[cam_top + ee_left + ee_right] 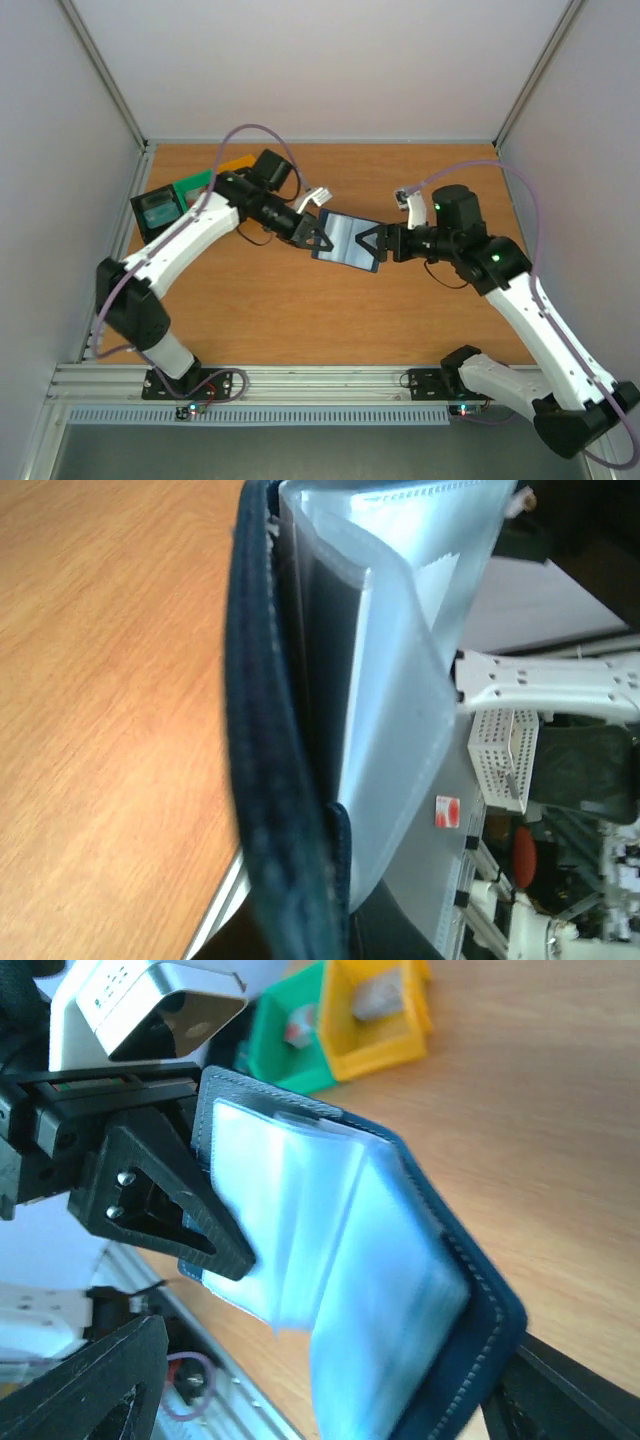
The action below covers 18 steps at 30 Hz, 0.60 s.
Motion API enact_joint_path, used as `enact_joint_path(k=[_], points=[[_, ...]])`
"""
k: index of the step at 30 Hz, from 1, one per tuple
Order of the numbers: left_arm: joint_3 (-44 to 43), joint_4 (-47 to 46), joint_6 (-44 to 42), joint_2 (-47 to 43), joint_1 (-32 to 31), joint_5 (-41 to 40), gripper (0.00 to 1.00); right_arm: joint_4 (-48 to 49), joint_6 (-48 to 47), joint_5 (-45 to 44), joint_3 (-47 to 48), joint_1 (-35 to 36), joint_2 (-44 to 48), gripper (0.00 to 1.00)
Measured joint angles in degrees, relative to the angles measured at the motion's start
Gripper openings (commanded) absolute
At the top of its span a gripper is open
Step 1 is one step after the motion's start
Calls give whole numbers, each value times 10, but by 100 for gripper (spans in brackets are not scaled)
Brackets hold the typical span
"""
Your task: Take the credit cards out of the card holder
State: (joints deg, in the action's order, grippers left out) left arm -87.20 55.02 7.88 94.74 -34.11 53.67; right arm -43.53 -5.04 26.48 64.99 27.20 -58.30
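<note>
The card holder [346, 240], dark navy with clear plastic sleeves, hangs open above the middle of the table between both arms. My left gripper [316, 236] is shut on its left edge; one of its black fingers [165, 1205] shows clamped on the cover. In the left wrist view the card holder [285, 780] is edge-on, its sleeves fanned apart. My right gripper [372, 242] stands open, and the card holder's [400, 1280] right end lies between its wide-spread fingers. I cannot tell whether the sleeves hold credit cards. A teal flat piece [158, 210] lies in the black bin.
A black bin [140, 210], a green bin [196, 184] and a yellow bin [238, 160] stand at the far left; the green bin [262, 1040] and yellow bin [375, 1050] each hold something small. Walls close the table's left, back and right sides.
</note>
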Motion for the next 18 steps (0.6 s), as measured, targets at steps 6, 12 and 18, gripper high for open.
enact_joint_path(k=[6,12,18], points=[[-1,71,-83,-125,7,-14,0,45,-6,127,6,2,42,68],[31,-22,-78,-241,6,-17,0,87,-16,213,6,18,72,64],[65,-126,-72,-277,6,-20,0,51,-70,260,43,18,116,61]])
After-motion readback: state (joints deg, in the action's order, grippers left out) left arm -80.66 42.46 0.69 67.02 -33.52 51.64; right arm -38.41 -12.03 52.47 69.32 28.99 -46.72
